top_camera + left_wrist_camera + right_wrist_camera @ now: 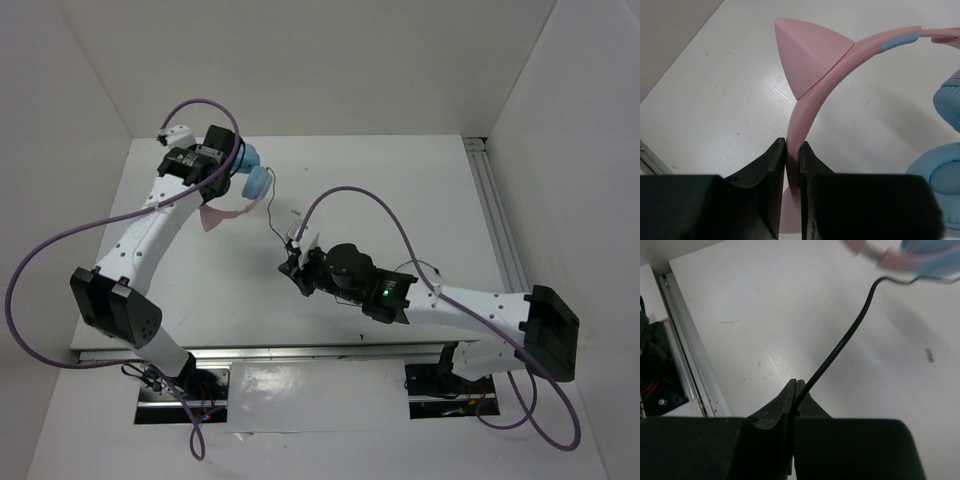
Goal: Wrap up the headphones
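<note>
The headphones [245, 190] hang in the air above the table, left of centre, with a pink cat-eared headband [812, 100] and light blue ear cups [947, 100]. My left gripper [792, 150] is shut on the headband just below one cat ear; in the top view it [222, 195] sits at the headphones. The thin black cord [840, 347] runs from the headphones across the table to my right gripper [796, 387], which is shut on it. In the top view the cord [270, 215] leads down to the right gripper [292, 262] near the table's middle.
The white table [400, 200] is walled by white panels at the back and both sides. An aluminium rail [495, 215] runs along the right edge. Thick purple robot cables [60, 240] loop beside each arm.
</note>
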Robot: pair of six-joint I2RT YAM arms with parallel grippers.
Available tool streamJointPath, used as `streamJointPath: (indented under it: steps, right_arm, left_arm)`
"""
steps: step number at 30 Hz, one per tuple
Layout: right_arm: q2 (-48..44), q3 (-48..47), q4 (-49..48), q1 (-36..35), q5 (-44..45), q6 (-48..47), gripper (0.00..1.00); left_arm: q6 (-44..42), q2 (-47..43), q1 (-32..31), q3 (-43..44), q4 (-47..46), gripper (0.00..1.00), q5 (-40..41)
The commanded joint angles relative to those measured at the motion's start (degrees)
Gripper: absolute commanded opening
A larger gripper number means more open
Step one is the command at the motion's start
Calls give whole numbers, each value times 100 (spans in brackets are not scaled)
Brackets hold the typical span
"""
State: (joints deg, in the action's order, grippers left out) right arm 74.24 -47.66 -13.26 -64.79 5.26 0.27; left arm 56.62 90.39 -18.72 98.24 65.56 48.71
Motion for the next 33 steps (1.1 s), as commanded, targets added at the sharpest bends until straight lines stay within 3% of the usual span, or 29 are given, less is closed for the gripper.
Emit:
streamJointPath:
  steps: [1,2,4,6,12,15,20,25,33]
  right_arm:
    - [-409,-542,1324,-60,650,-588,0]
    - [-410,-691,1421,-60,748,-677,0]
    - [-410,-832,1702,-60,931,-844,0]
    - [-410,-1017,1887,-60,986,-1073,0]
    - [-831,-1140,2160,-60,1390,-1354,0]
    - [-963,-1201,2336,-60,1767,-1415,0]
    - [-1183,-1255,2451,-60,2487,-1582,0]
    - [-1324,-1369,2503,-60,2892,-1785,0]
    - [-1491,-1316,2170,-60,3183,-1960,0]
  left_arm:
    - [-896,136,-411,3,-692,0,280]
    - [-1499,198,-500,3,-824,0,114]
    - [-1924,304,-806,-84,-1035,0,-27]
    - [-2978,304,-984,-252,-1808,0,-658]
    - [-4349,-328,-1529,-1060,-2969,0,-1713]
    - [-4922,-609,-1906,-1385,-3374,0,-1612]
    - [-5467,-1180,-2381,-1982,-3505,0,-1460]
    - [-6373,-2663,-2646,-3038,-3902,0,-2707]
    - [-6638,-3361,-2812,-3021,-3164,0,-3824]
